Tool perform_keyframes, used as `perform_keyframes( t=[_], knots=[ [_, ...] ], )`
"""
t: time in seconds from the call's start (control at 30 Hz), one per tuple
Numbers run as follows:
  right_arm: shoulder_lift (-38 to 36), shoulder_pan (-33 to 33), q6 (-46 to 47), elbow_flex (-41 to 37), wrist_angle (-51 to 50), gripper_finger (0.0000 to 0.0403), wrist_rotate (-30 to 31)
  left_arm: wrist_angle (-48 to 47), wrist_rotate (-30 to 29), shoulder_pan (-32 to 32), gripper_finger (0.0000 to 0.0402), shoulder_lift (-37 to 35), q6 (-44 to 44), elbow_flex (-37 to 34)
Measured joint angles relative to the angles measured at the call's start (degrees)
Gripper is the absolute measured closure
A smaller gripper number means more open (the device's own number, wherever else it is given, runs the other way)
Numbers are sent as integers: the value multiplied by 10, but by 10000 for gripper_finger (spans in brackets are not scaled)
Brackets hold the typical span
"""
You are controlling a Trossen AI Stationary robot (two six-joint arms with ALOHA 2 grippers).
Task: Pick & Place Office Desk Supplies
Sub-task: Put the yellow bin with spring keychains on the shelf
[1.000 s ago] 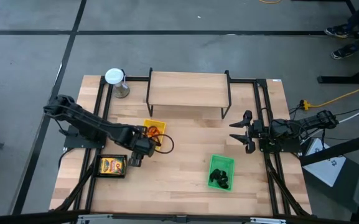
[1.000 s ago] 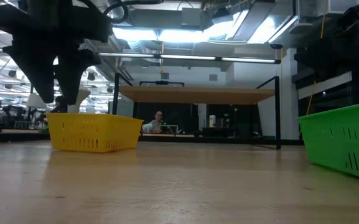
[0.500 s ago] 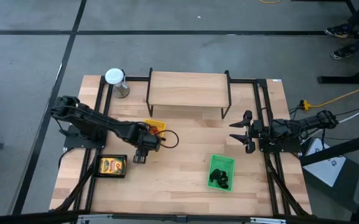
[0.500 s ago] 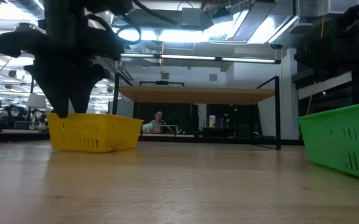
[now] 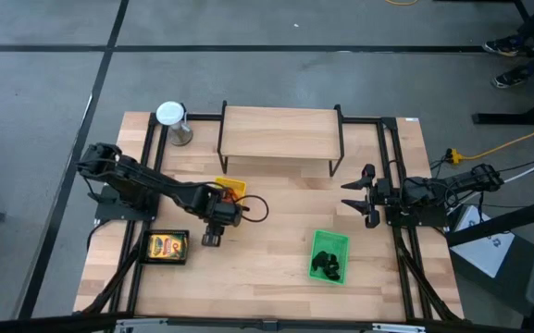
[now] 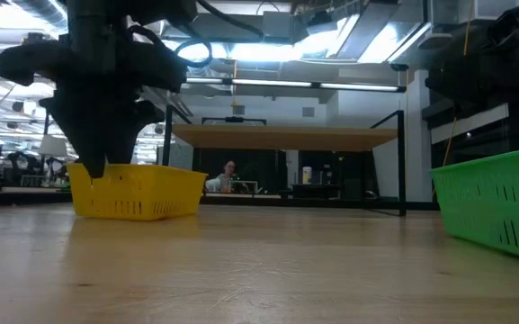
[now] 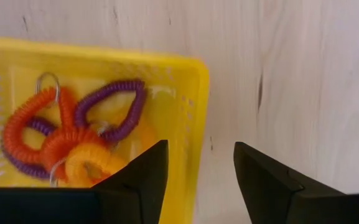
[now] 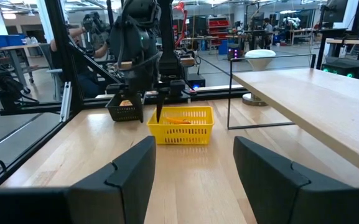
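Note:
Orange and purple coiled rings (image 7: 73, 134) lie in a heap inside the yellow tray (image 5: 233, 186), whose rim (image 7: 195, 68) shows in the left wrist view. My left gripper (image 5: 211, 240) points steeply down, open and holding nothing, just off the tray's near side. In the left wrist view one finger (image 7: 139, 180) is over the tray's wall and the other (image 7: 266, 180) over bare wood. A yellow printed box (image 5: 167, 246) lies in the black tray (image 5: 148, 248). Black clips (image 5: 327, 266) lie in the green tray (image 5: 329, 242). My right gripper (image 5: 357, 196) waits open at the table's right side.
A raised wooden shelf (image 5: 280, 134) on black legs spans the far middle. A grey cylinder with a white top (image 5: 172, 118) stands at the far left. Bare wood lies between the yellow and green trays. A person (image 6: 230, 171) sits far behind the table.
My left gripper has moved from beside the black tray toward the table's right and sunk lower. It now hangs in front of the yellow tray's near side. The trays and their contents have stayed put.

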Motion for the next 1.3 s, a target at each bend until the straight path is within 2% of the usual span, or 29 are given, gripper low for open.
perform_keyframes(
  t=[0.33, 0.47, 0.63, 0.8, 0.9, 1.07, 1.3],
  knots=[
    [0, 0, 0, 0, 0, 184, 0, 13, 4, 0, 248, 0, -21, -26],
    [0, 0, 0, 0, 0, 184, 0, 13, 3, 0, 292, 0, -34, -30],
    [0, 0, 0, 0, 0, 184, 0, 16, 4, 0, 384, 0, -43, -30],
    [0, 0, 0, 0, 0, 184, 0, 11, 17, -1, 397, 0, -53, -19],
    [0, 0, 0, 0, 0, 184, 0, -5, 25, -3, 397, 0, -56, 16],
    [0, 0, 0, 0, 0, 184, 0, -49, 34, -9, 398, 0, -48, 113],
    [0, 0, 0, 0, 0, 184, 0, -165, 23, -12, 398, 0, -61, 255]
  ],
)
